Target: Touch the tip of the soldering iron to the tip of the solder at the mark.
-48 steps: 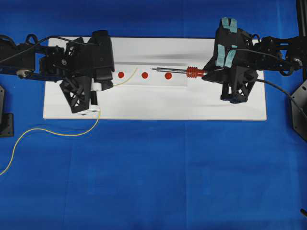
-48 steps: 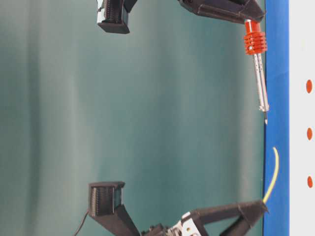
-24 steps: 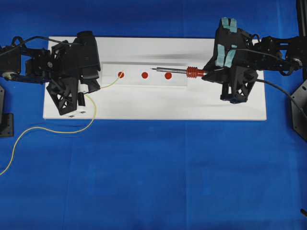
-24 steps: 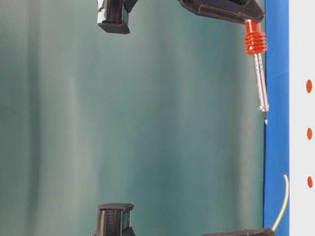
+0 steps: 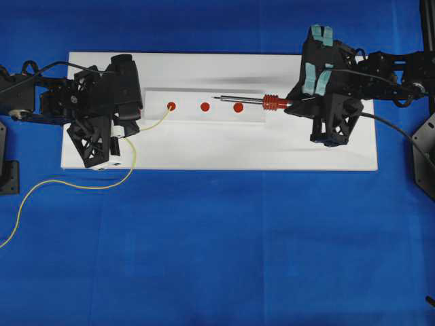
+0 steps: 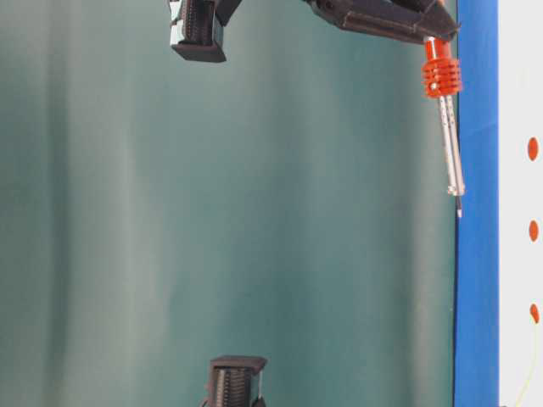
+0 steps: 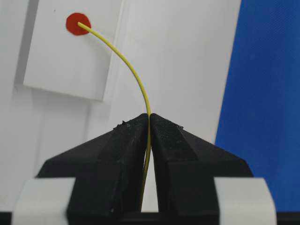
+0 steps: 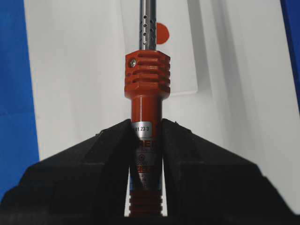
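The solder (image 5: 158, 119) is a thin yellow wire pinched in my shut left gripper (image 5: 129, 128). It arcs out from the closed jaws (image 7: 149, 117), and the solder's free end (image 7: 78, 23) rests on the leftmost red mark (image 5: 171, 106). My right gripper (image 5: 293, 102) is shut on the orange-red handle of the soldering iron (image 5: 274, 102). The soldering iron (image 8: 146, 84) points left, its dark tip (image 5: 216, 98) between the middle mark (image 5: 204, 106) and the right mark (image 5: 238, 107). In the table-level view the soldering iron's tip (image 6: 459, 212) hangs just off the board, apart from the solder.
A white board (image 5: 217, 153) on blue cloth (image 5: 224, 244) carries a raised white strip (image 5: 221, 115) with the three red marks. The slack solder (image 5: 41, 190) trails off the board's left front onto the cloth. The iron's black cord (image 5: 401, 132) runs off right.
My left gripper has drawn back leftward with the solder; its end slid from between the left and middle marks onto the leftmost mark. The right gripper and iron barely moved.
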`<action>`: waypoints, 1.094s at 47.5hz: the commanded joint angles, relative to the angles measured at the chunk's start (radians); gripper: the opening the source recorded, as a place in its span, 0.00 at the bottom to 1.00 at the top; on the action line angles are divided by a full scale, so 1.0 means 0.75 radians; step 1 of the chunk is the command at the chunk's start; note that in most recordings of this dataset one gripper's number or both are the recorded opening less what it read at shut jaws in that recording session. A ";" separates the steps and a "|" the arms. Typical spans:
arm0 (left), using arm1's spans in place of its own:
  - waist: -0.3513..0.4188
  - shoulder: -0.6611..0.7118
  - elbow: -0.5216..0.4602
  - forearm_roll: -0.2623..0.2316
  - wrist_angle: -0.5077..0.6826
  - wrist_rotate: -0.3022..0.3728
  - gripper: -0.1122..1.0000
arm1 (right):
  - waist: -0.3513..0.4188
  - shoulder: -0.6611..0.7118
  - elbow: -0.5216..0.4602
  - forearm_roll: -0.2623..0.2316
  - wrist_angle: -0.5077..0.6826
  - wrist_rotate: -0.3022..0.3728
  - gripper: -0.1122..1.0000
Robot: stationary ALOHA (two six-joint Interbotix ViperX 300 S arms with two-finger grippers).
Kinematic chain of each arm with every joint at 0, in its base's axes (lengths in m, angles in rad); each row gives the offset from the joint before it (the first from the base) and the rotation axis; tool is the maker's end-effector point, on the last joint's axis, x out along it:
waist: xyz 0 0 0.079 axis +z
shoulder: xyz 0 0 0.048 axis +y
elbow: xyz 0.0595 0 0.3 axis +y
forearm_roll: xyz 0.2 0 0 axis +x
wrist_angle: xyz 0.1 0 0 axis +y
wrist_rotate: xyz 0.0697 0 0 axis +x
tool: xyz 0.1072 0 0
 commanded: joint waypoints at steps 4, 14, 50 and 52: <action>0.004 -0.008 -0.010 0.004 -0.018 -0.006 0.13 | -0.002 0.004 -0.051 -0.002 -0.006 0.002 0.16; 0.004 -0.006 -0.008 0.004 -0.018 -0.008 0.13 | -0.002 0.027 -0.074 -0.002 -0.004 0.002 0.16; 0.004 -0.006 -0.004 0.004 -0.018 -0.008 0.13 | 0.012 0.427 -0.454 -0.045 0.180 0.000 0.16; 0.004 -0.006 -0.004 0.004 -0.018 -0.008 0.13 | 0.012 0.438 -0.460 -0.049 0.182 0.000 0.16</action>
